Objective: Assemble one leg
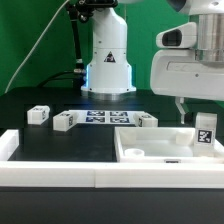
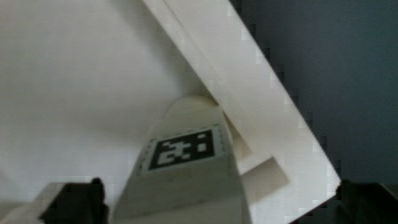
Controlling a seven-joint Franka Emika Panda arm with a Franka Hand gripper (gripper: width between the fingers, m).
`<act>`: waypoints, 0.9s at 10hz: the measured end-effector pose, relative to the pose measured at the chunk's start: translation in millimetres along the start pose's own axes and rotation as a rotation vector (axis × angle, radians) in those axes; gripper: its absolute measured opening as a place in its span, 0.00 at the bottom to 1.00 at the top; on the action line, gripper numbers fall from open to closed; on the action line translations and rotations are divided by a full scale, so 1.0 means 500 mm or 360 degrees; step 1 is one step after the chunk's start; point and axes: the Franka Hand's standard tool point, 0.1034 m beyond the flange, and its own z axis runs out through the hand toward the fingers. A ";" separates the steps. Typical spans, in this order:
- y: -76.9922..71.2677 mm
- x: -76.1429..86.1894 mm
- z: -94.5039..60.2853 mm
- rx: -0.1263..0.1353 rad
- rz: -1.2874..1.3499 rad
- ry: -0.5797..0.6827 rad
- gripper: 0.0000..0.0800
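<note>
White plastic fills my wrist view: the leg (image 2: 187, 165) sits between my open fingers (image 2: 75, 200), tag facing the camera, and my gripper (image 1: 205, 128) is not closed on it. In the exterior view it stands at the right of the frame, on the tabletop (image 1: 150, 150). I judge I should close my fingers on the leg, already standing at the corner, and turn it in. Farther back, three spare legs (image 1: 38, 114) lie near the marker board (image 1: 100, 118).

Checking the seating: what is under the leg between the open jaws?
The leg stands on the tabletop, near its corner. Any hole beneath is covered by the leg itself.
</note>
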 end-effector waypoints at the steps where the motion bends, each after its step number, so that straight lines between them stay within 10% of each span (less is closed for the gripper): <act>1: 0.003 0.003 0.000 -0.0002 -0.0137 0.0002 0.81; 6: 0.006 0.005 0.000 -0.0003 -0.0189 0.0002 0.36; 9: 0.008 0.006 0.000 0.0003 -0.0143 0.0002 0.36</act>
